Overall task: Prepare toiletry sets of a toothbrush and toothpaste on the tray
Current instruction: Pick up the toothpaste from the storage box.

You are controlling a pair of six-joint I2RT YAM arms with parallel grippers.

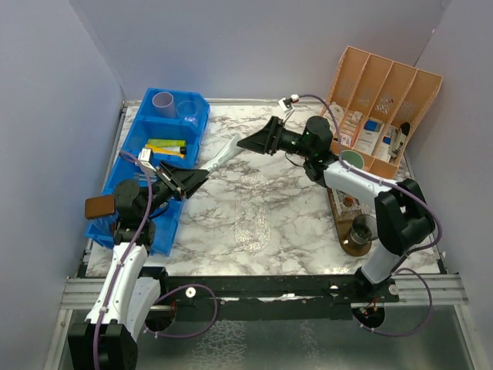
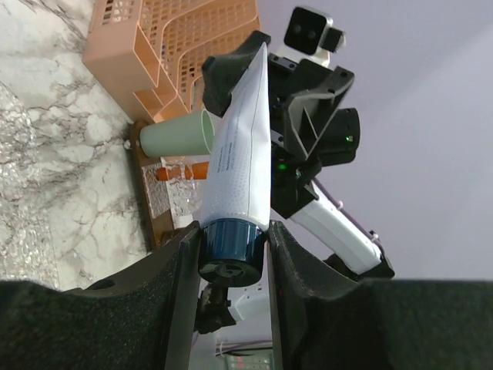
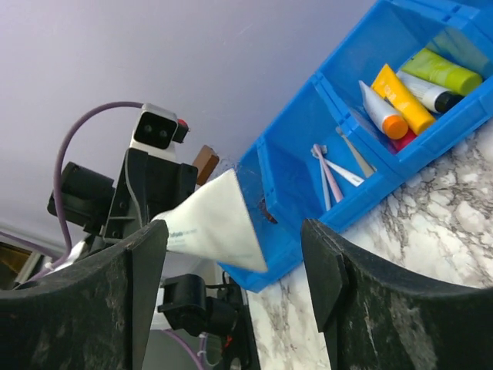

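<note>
My left gripper [image 1: 196, 177] is shut on the dark blue cap [image 2: 229, 243] of a white toothpaste tube [image 1: 222, 154] and holds it in the air, flat end toward the right arm. My right gripper [image 1: 245, 142] is open, and the tube's flat end [image 3: 219, 223] lies between its fingers, close to the left one. On the wooden tray [image 1: 339, 225] at the right stand a mint green cup [image 1: 353, 160], a clear cup [image 1: 350, 202] and a smoky dark cup [image 1: 362, 230]. The mint cup also shows in the left wrist view [image 2: 181, 135].
A blue bin [image 1: 135, 166] at the left holds a lilac cup [image 1: 163, 102], a clear cup [image 1: 187, 109], coloured tubes [image 3: 400, 96] and toothbrushes [image 3: 331, 166]. An orange basket [image 1: 381, 85] with small boxes leans at the back right, behind the tray.
</note>
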